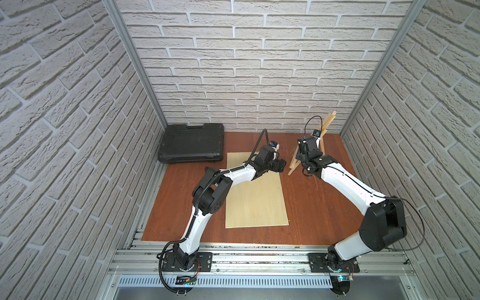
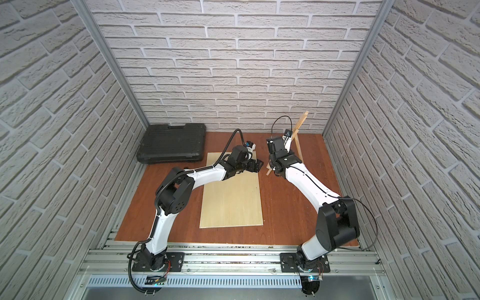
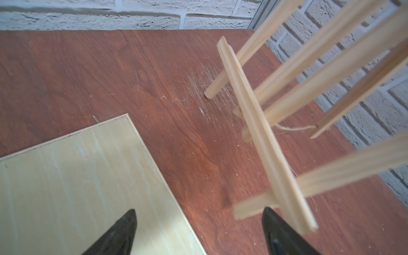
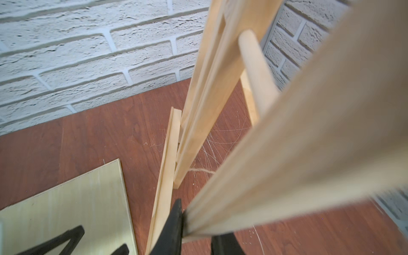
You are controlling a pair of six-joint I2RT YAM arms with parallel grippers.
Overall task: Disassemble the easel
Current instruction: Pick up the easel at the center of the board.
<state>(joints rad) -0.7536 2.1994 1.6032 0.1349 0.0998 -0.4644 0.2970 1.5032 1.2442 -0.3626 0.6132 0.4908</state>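
From above the right claw (image 4: 196, 223) is hard to see. In both top views its wrist covers the fingers, and the easel (image 1: 328, 120) shows only as slat tips above the arm and parts to either side of it. The right wrist view is plainer: two black fingers (image 4: 174, 220) pinch one upright slat between them, though that slat is blurred and runs off the frame.

The left claw (image 3: 198, 210) stands wide apart and holds nothing. One fingertip (image 3: 273, 225) sits just behind the end of the easel's low ledge; whether they touch I cannot tell. Only the wrist views show the cord (image 3: 293, 128), strung between slats.

The easel stands on the table (image 1: 324, 207) at its far right, beside the board (image 1: 254, 194) and well apart from the case (image 1: 192, 142).
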